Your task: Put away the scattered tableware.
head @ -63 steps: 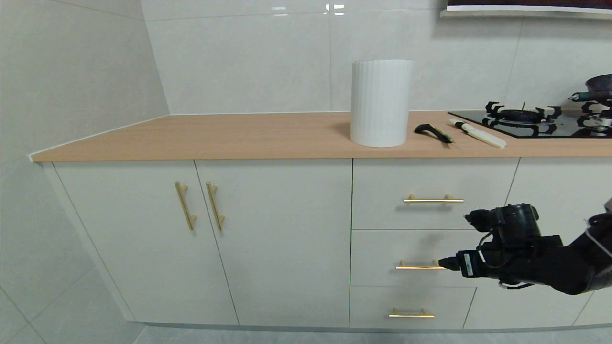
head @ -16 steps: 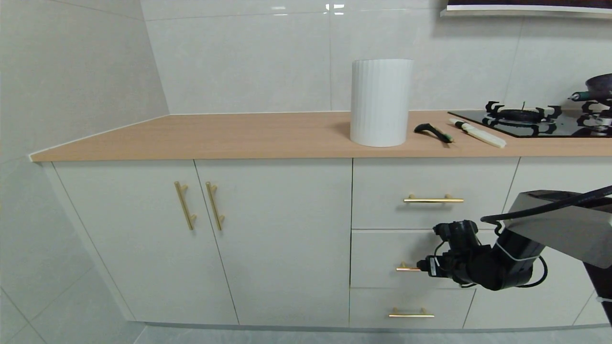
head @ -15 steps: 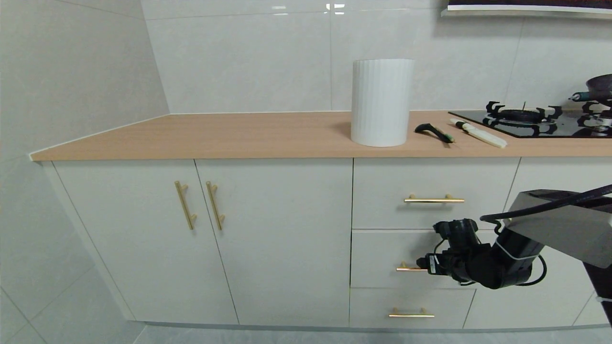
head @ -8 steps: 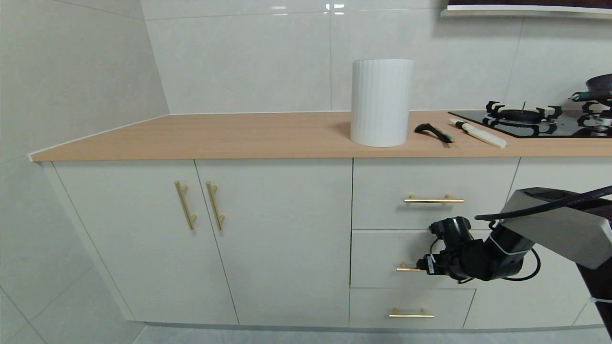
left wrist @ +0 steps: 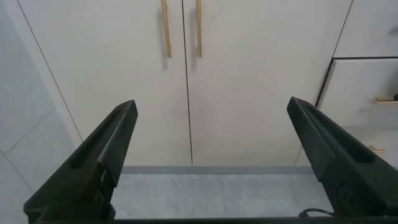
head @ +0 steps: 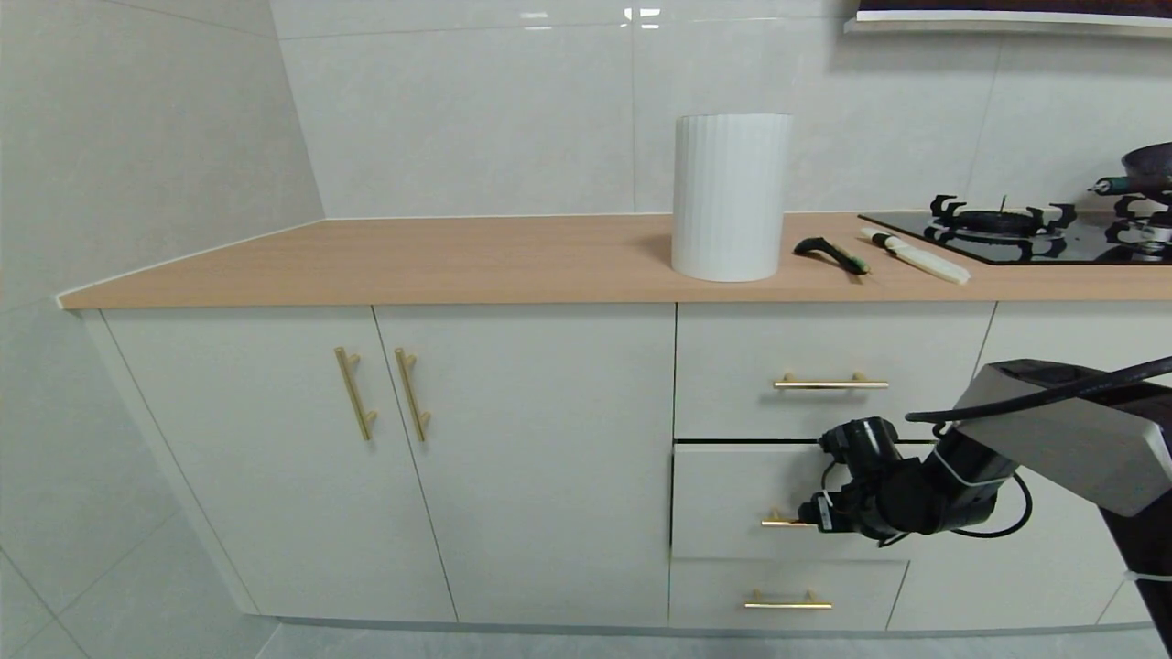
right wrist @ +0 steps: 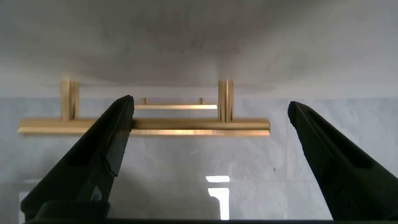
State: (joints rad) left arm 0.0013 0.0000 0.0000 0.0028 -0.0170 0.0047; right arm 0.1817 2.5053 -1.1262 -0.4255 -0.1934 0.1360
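Note:
On the wooden counter point(head: 458, 261) lie a black and green peeler point(head: 829, 253) and a white knife-like utensil point(head: 913, 254), just right of a tall white ribbed container point(head: 731, 197). Below them, my right gripper point(head: 806, 522) sits at the gold handle point(head: 778, 523) of the middle drawer point(head: 732, 499), which stands slightly pulled out with a dark gap along its top. In the right wrist view the handle point(right wrist: 180, 126) runs across in front of my right gripper point(right wrist: 208, 118), whose fingers are spread wide. My left gripper point(left wrist: 211, 118) hangs open, facing the cupboard doors point(left wrist: 186, 74) low near the floor.
A gas hob point(head: 1016, 233) with a pan occupies the counter's right end. Top drawer point(head: 829, 371) and bottom drawer point(head: 787, 595) are closed. Two cupboard doors point(head: 385, 458) with gold handles are left of the drawers. A tiled wall bounds the left side.
The middle drawer has slid out a little, opening a dark gap above its front. My right gripper came in to the handle earlier and has drawn back slightly with it.

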